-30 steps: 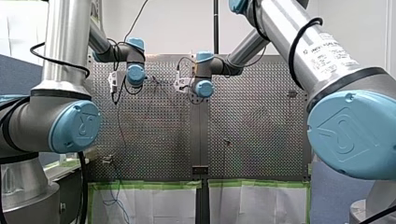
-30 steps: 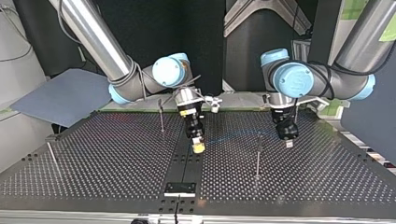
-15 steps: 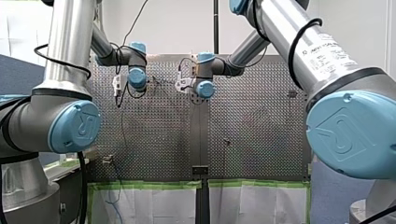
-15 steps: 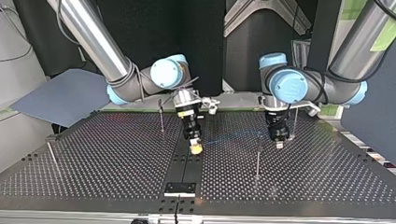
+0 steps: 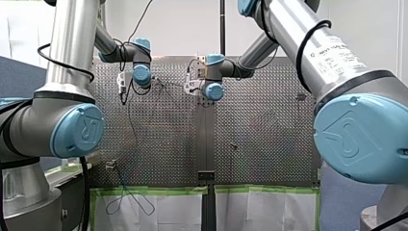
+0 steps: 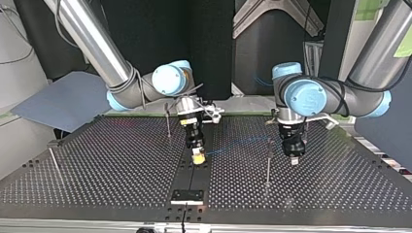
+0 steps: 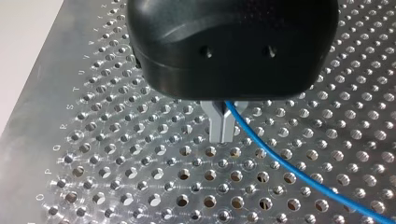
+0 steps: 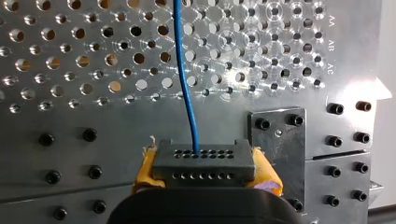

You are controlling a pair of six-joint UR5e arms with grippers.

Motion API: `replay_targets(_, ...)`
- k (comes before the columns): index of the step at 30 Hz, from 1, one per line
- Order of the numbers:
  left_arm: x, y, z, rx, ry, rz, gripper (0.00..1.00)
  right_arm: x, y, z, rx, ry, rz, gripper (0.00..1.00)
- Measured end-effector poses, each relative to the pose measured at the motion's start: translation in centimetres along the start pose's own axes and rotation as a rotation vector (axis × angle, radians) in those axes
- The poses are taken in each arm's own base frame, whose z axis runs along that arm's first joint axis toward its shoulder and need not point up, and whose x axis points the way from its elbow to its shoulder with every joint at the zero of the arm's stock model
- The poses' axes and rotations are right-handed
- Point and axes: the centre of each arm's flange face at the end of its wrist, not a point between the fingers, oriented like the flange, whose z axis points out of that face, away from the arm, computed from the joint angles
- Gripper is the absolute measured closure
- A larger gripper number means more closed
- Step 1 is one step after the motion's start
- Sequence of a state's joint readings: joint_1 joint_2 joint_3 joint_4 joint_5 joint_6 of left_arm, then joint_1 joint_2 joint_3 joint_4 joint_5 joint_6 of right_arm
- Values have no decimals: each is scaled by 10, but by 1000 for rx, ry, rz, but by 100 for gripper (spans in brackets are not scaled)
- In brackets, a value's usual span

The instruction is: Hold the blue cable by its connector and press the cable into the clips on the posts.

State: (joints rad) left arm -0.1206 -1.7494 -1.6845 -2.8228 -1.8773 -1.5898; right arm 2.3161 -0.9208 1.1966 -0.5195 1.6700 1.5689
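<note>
My right gripper (image 8: 205, 171) is shut with its yellow pads (image 8: 145, 169) on a grey connector block (image 8: 203, 156). The blue cable (image 8: 187, 84) runs out of the block, straight ahead over the perforated plate. My left gripper (image 7: 222, 138), black with metal fingers, is shut on the blue cable (image 7: 275, 156), which trails away to one side. In the top view my right gripper (image 6: 197, 158) hangs near the middle strip. My left gripper (image 6: 293, 158) hangs beside a thin post (image 6: 267, 162), and the cable (image 6: 233, 142) is stretched between the two grippers.
Two more thin posts stand on the table (image 6: 121, 184): one (image 6: 167, 119) at the back behind my right gripper, one (image 6: 53, 162) at the top view's left. A small black plate (image 6: 187, 195) sits at the near edge. In the front view, slack cable (image 5: 130, 207) loops below the table's edge.
In the top view both grippers have moved towards the near edge, my right one also to the view's left. The slack loop in the front view has grown wider.
</note>
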Motion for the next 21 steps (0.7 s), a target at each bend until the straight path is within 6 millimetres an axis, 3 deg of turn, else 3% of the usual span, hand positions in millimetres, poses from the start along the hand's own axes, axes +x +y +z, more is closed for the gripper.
replay_targets(7,1,4,2,-4,3,-4,100,12,12,12,-15,28,3,100)
replay_targets(21,7,7,12,6,36,5,100,13,26,17,-31,31,-1,100)
